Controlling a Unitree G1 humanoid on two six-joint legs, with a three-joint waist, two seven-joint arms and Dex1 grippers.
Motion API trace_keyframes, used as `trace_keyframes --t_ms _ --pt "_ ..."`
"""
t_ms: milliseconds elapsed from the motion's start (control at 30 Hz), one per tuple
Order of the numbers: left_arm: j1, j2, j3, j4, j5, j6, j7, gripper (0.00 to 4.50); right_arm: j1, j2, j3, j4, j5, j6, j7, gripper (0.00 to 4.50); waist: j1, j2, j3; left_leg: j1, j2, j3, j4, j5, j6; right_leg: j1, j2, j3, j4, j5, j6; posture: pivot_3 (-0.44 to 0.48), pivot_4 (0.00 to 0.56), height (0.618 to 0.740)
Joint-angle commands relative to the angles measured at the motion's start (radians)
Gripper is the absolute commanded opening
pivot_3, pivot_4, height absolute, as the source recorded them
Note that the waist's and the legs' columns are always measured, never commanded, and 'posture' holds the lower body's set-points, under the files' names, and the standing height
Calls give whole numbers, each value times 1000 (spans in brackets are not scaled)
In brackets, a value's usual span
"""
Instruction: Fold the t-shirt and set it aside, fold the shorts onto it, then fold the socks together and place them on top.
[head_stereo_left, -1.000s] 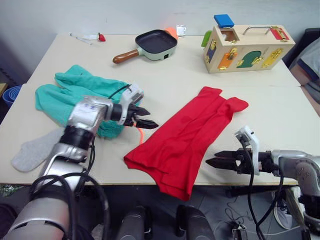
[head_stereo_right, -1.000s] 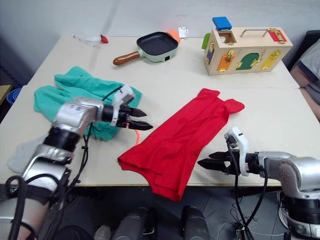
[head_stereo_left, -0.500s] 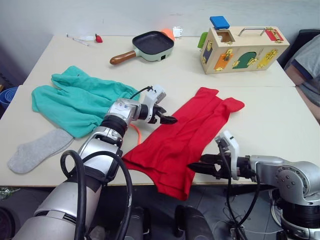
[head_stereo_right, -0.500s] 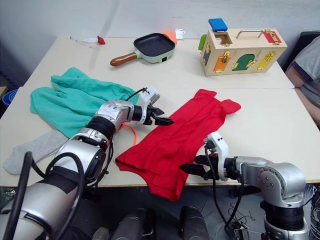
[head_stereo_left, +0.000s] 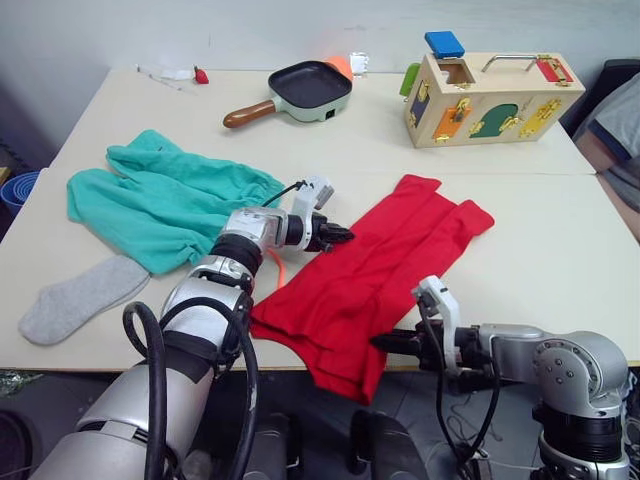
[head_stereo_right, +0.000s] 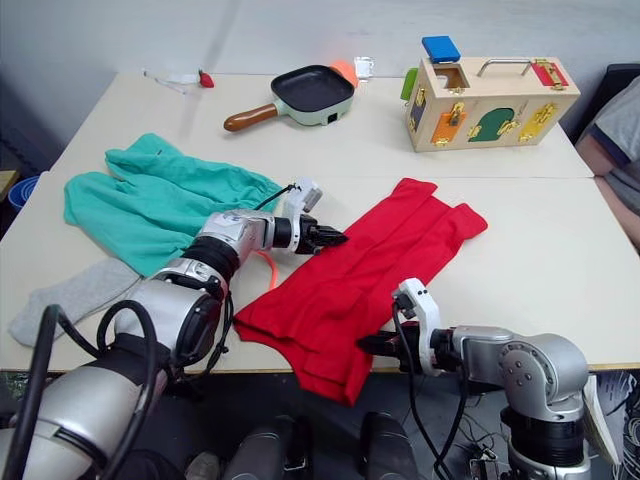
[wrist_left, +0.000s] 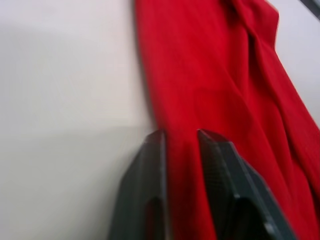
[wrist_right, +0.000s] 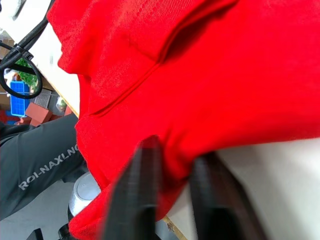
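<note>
The red t-shirt (head_stereo_left: 385, 265) lies folded in a long diagonal strip across the table's middle, its near end hanging over the front edge. My left gripper (head_stereo_left: 341, 235) is shut on the shirt's left edge, with red cloth between its fingers (wrist_left: 150, 160). My right gripper (head_stereo_left: 386, 343) is shut on the shirt's near right edge by the table front, its fingers (wrist_right: 142, 170) pinching the fabric. The teal shorts (head_stereo_left: 160, 200) lie spread at the left, their orange drawstring (head_stereo_left: 279, 268) trailing out. One grey sock (head_stereo_left: 75, 298) lies at the near left.
A green frying pan (head_stereo_left: 312, 88) and a wooden latch box (head_stereo_left: 495, 95) stand at the back of the table (head_stereo_left: 560, 250). A person's sleeve (head_stereo_left: 620, 125) shows at the right edge. A blue basket (head_stereo_left: 18, 188) sits off the left side.
Both grippers have closed on the t-shirt. The right gripper slid left to the shirt's near edge; the left gripper had reached right from the shorts to the shirt's left edge.
</note>
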Motion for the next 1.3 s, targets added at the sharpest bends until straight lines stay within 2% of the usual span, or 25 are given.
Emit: trace_keyframes --t_ms 33,167,367,567,667,800,933,1067,1200,1300 --pt "4 -4 41 6 -18 12 14 6 2 -15 -43 -8 33 -16 10 0 0 0 0 0 0 0 0 0 0 0 0 0 0 0 0 0 150 740" --pt "14 -8 62 -5 -25 22 -6 6 -7 -38 -54 14 39 -27 16 0 0 0 0 0 0 0 0 0 0 0 0 0 0 0 0 0 150 740" --pt "51 28 123 -37 -48 8 46 6 -37 -166 -41 89 33 -95 73 0 0 0 0 0 -1 0 0 0 0 0 0 0 0 0 0 0 150 740" --pt "126 63 137 -133 -53 -7 113 6 -70 -323 70 205 -46 -261 175 0 -3 0 0 1 0 1 0 0 0 0 0 0 1 0 0 0 150 740" --pt "173 63 143 -240 -67 22 152 6 -120 -356 118 305 -95 -345 214 0 -5 0 0 1 0 2 1 0 0 0 0 0 1 0 0 0 150 740" --pt "280 45 128 -520 -90 142 224 6 -223 -383 214 473 -199 -494 286 0 -7 0 0 1 0 2 1 1 0 0 0 1 2 0 0 0 150 740" --pt "387 35 121 -763 -86 200 329 6 -319 -374 285 614 -284 -617 354 0 -5 0 0 1 0 2 1 1 0 0 1 1 2 0 0 0 150 740" --pt "458 29 119 -907 -91 248 409 6 -380 -360 334 707 -347 -705 409 0 -2 0 0 1 0 2 2 1 1 1 1 1 2 0 0 0 150 740" --pt "500 50 52 -975 -90 252 359 6 -414 -336 322 753 -343 -675 432 0 0 0 0 1 0 2 2 2 1 2 1 0 2 0 0 0 150 740" --pt "507 102 -5 -987 -73 219 292 600 -386 -384 324 691 -321 -670 524 657 1 0 0 1 -1 1 2 2 1 2 1 0 1 0 1 0 150 740"
